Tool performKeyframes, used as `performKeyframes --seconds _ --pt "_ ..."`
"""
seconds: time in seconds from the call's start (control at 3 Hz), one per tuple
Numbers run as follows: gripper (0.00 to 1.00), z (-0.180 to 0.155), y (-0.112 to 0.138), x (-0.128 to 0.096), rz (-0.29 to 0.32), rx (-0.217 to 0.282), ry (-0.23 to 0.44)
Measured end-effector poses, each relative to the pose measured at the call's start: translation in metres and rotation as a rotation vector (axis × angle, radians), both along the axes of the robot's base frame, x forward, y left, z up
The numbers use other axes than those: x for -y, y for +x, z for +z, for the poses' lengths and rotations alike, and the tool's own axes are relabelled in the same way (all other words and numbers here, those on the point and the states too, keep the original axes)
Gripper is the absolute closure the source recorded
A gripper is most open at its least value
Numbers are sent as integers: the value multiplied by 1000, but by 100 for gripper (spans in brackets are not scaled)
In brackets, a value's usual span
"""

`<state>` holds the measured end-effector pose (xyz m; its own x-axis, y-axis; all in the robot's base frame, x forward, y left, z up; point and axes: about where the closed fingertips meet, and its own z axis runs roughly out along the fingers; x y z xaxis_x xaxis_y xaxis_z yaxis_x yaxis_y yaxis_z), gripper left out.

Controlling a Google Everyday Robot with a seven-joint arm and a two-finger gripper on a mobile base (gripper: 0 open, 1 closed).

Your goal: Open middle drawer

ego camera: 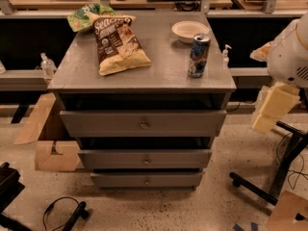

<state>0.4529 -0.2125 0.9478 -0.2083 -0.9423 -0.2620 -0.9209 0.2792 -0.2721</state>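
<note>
A grey cabinet (144,71) with three drawers stands in the middle of the camera view. The middle drawer (110,159) has a small round knob (146,160), and its front sits level with the other fronts. The top drawer (96,124) is above it and the bottom drawer (115,179) below. My gripper (268,110), cream-coloured under the white arm housing (291,52), hangs to the right of the cabinet and higher than its top. It is apart from the cabinet and touches nothing.
On the cabinet top are a brown chip bag (118,42), a green bag (89,16), a white bowl (190,30) and a blue can (198,55). Cardboard boxes (48,143) sit at the left. A black stand base (269,186) and cables lie at the right.
</note>
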Motion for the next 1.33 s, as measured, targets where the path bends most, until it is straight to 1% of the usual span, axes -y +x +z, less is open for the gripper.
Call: performKeyframes --seconds 0.33,0.67,1.0,1.33 --pt "0 -46 0 8 2 37 8" --pt "0 -121 -8 30 13 87 -1" --pt "0 -152 10 42 2 176 6" --pt "0 -139 27 42 -12 256 8"
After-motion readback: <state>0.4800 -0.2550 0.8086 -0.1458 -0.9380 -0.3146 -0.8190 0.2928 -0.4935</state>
